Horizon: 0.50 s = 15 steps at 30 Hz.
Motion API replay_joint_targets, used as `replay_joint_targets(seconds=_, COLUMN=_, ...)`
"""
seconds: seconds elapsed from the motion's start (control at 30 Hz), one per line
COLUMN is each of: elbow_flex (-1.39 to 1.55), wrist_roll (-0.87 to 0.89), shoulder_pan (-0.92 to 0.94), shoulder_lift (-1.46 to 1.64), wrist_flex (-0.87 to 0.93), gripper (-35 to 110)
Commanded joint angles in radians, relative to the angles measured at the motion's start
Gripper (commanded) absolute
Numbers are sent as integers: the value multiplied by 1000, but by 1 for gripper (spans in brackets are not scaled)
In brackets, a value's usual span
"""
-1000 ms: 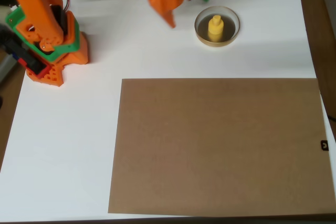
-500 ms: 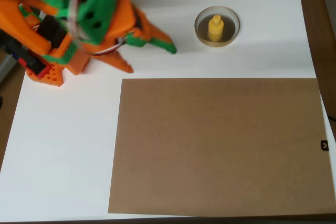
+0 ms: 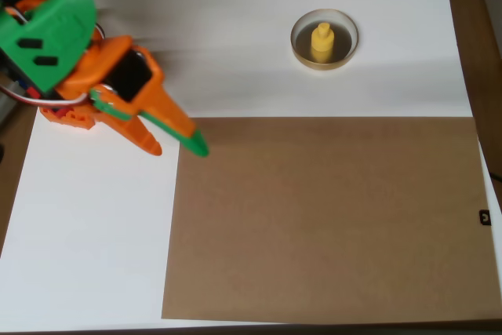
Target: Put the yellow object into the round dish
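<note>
The yellow object (image 3: 321, 42) stands upright inside the round dish (image 3: 347, 51), near the top right of the white table in the overhead view. My orange and green gripper (image 3: 176, 147) hovers far to the left of the dish, at the upper left corner of the brown board. Its two fingers point down and to the right, a small gap between their tips, with nothing held between them.
A large brown board (image 3: 329, 217) covers the lower right part of the white table (image 3: 94, 241). The arm's orange base (image 3: 67, 114) sits at the left edge. A wooden strip (image 3: 474, 52) runs along the right side.
The gripper swung away from the dish, going left and then down toward the board's upper left corner. The yellow object and dish have not moved.
</note>
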Motion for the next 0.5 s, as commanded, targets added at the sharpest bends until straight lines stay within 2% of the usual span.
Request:
replay_joint_targets(seconds=0.0, elbow_flex=57, wrist_roll=52, shoulder_pan=84, shoulder_lift=147, wrist_flex=-54, gripper=24)
replay_joint_targets(seconds=0.2, elbow_flex=201, wrist_roll=135, shoulder_pan=204, shoulder_lift=304, wrist_flex=-140, gripper=24)
replay_joint_targets(seconds=0.47, elbow_flex=295, wrist_roll=245, shoulder_pan=291, shoulder_lift=324, wrist_flex=-267, gripper=25)
